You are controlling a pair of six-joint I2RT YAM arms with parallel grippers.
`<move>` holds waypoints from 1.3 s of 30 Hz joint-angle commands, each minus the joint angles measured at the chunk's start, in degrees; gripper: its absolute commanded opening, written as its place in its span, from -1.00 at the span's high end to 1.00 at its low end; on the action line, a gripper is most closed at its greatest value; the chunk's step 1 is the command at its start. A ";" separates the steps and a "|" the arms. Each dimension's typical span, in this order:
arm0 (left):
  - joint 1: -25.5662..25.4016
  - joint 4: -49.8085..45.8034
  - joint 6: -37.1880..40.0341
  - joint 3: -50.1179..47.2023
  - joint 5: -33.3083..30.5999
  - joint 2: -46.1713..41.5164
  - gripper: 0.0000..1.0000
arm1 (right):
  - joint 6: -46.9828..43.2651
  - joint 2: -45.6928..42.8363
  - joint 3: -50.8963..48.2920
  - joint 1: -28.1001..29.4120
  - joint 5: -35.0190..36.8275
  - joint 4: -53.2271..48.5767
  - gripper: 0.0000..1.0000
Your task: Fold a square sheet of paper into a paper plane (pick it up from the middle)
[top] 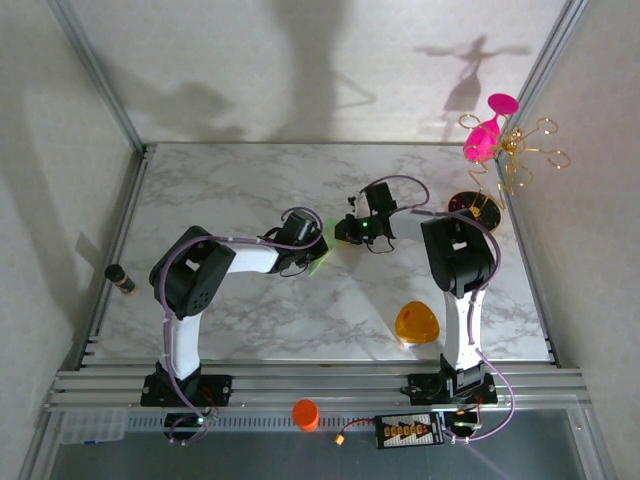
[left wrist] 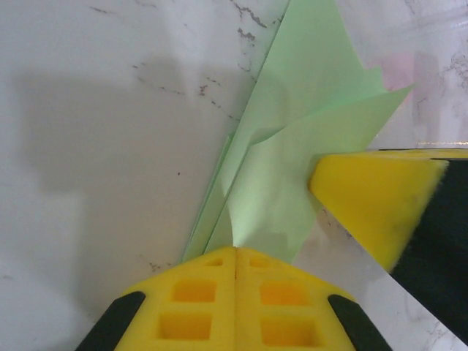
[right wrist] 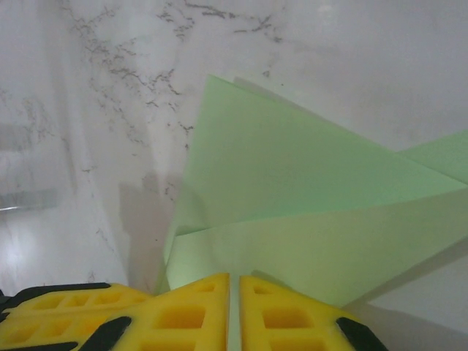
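The pale green paper [top: 323, 258] lies mid-table, folded into layered pointed flaps with lengthwise creases. In the left wrist view the paper [left wrist: 292, 139] rises off the marble, and my left gripper [left wrist: 235, 252] is shut on its near end. My right gripper's yellow fingers [left wrist: 373, 194] touch the paper's right edge there. In the right wrist view the paper [right wrist: 307, 183] spreads out as two broad flaps, and my right gripper [right wrist: 235, 281] is part open over a layer that runs into the thin slit between its pads. The two grippers [top: 318, 245] [top: 342, 232] meet tip to tip over the paper.
An orange rounded-triangle object [top: 417, 323] lies near the right arm's base. A pink glass [top: 487, 130], a gold wire stand [top: 525, 155] and a black disc [top: 473, 207] stand at the back right. A dark cylinder [top: 121, 279] lies at the left edge, and an orange cup [top: 305, 413] sits on the front rail.
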 commanded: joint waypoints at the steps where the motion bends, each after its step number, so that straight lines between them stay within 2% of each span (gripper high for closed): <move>1: 0.68 -6.48 1.30 -0.78 -1.30 0.82 1.00 | -0.95 2.17 1.46 0.96 4.00 -4.36 0.74; 7: 0.93 -6.14 4.48 3.02 2.00 -3.14 1.00 | 0.65 3.98 1.08 1.80 9.52 -8.91 0.75; 9: 0.86 -4.98 4.62 3.34 3.76 -4.71 0.92 | 1.07 3.86 0.58 1.94 10.40 -9.38 0.75; 16: 0.25 -0.38 0.53 0.65 9.50 -3.73 0.86 | 1.66 4.36 1.01 2.60 11.32 -10.42 0.75; 22: 0.33 -2.16 0.07 -1.17 6.12 -2.35 0.90 | 1.53 4.36 1.43 2.58 11.18 -10.77 0.75; 30: 0.35 -2.17 -0.81 -3.77 5.95 -0.63 0.93 | 1.75 4.16 1.18 2.55 11.40 -11.14 0.75; 35: 0.42 -4.18 -0.51 -6.28 3.51 -0.87 1.00 | 0.70 3.90 1.60 2.34 11.07 -10.38 0.75; 39: 0.60 -4.51 -0.53 -8.49 2.38 -1.15 1.00 | -1.90 2.58 2.95 0.42 7.96 -6.81 0.73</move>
